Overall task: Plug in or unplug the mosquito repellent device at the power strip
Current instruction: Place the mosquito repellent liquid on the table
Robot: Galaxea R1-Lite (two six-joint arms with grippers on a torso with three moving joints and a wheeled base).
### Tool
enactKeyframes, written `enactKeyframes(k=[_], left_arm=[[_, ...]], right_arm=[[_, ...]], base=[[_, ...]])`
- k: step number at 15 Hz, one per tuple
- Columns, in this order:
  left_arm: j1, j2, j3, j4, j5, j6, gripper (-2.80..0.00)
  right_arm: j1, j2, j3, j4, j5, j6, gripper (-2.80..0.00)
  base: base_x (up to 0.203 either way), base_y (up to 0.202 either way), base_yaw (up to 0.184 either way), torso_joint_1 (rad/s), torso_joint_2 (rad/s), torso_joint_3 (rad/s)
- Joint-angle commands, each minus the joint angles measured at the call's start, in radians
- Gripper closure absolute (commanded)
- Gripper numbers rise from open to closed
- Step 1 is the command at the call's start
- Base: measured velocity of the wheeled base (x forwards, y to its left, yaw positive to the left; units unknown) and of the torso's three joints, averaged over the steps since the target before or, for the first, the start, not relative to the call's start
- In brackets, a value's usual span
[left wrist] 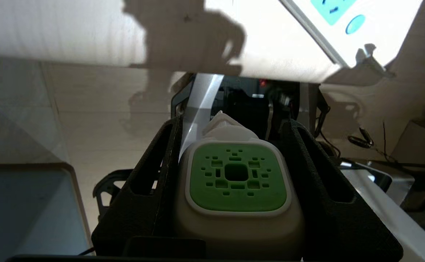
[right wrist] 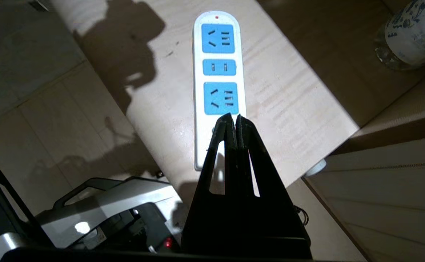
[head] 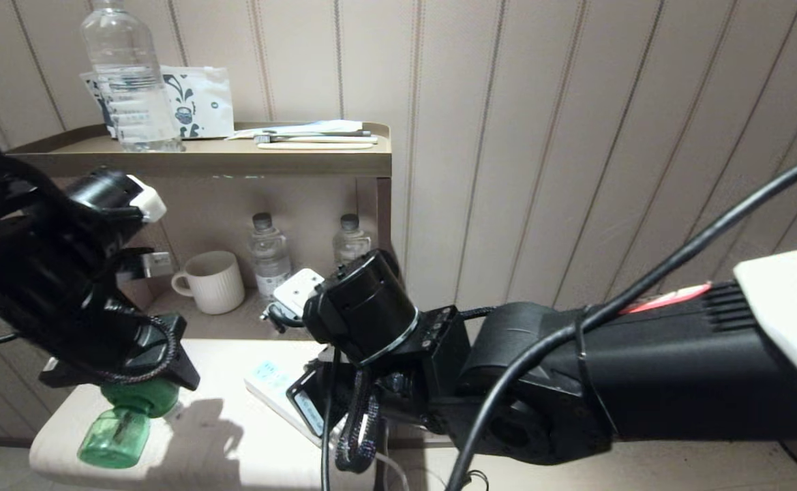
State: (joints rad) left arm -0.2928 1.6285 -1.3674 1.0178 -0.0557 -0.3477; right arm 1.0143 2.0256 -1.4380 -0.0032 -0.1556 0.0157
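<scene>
The mosquito repellent device (left wrist: 236, 176) sits between the black fingers of my left gripper (left wrist: 234, 122), which is shut on its white cap. The green square faces the wrist camera. In the head view its green bottle (head: 122, 426) hangs tilted below the left gripper (head: 140, 382), over the left end of the pale table (head: 234, 443) and apart from the power strip (head: 268, 385). The white power strip (right wrist: 219, 91) lies on the table with its blue sockets empty. My right gripper (right wrist: 233, 117) is shut and empty, above the strip's near end. The strip's corner (left wrist: 343, 22) shows in the left wrist view.
Behind the table stands a shelf unit (head: 234, 160) with a white mug (head: 213, 281) and two small water bottles (head: 268, 256) on its lower level. A large clear bottle (head: 129, 75) and packets sit on top. The robot's base (right wrist: 99, 211) lies below the table edge.
</scene>
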Motion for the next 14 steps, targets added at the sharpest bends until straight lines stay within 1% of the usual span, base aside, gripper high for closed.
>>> enactKeyframes(k=[1, 4, 7, 8, 10, 12, 14], left_arm=[[0.000, -0.179, 0.135, -0.041, -0.001, 0.000, 0.00], [0.043, -0.316, 0.342, -0.238, 0.005, 0.016, 0.00], [0.072, -0.407, 0.477, -0.388, 0.007, 0.023, 0.00], [0.086, -0.441, 0.515, -0.436, 0.008, 0.024, 0.00], [0.129, -0.500, 0.607, -0.580, 0.010, 0.032, 0.00], [0.179, -0.559, 0.706, -0.726, 0.023, 0.067, 0.00], [0.203, -0.589, 0.781, -0.877, 0.062, 0.090, 0.00]], right_arm=[[0.004, -0.118, 0.093, -0.001, -0.005, 0.001, 0.00], [0.005, -0.271, 0.222, -0.001, -0.052, 0.000, 0.00], [-0.004, -0.460, 0.335, 0.003, -0.089, -0.005, 0.00], [-0.022, -0.525, 0.372, 0.005, -0.098, -0.007, 0.00], [-0.085, -0.657, 0.450, 0.005, -0.131, -0.010, 0.00], [-0.166, -0.819, 0.541, 0.004, -0.181, -0.024, 0.00], [-0.284, -1.002, 0.633, 0.009, -0.218, -0.050, 0.00]], base=[[0.000, 0.000, 0.000, 0.000, 0.00, 0.000], [0.000, 0.000, 0.000, 0.000, 0.00, 0.000], [0.000, 0.000, 0.000, 0.000, 0.00, 0.000], [0.000, 0.000, 0.000, 0.000, 0.00, 0.000], [0.000, 0.000, 0.000, 0.000, 0.00, 0.000], [0.000, 0.000, 0.000, 0.000, 0.00, 0.000], [0.000, 0.000, 0.000, 0.000, 0.00, 0.000]])
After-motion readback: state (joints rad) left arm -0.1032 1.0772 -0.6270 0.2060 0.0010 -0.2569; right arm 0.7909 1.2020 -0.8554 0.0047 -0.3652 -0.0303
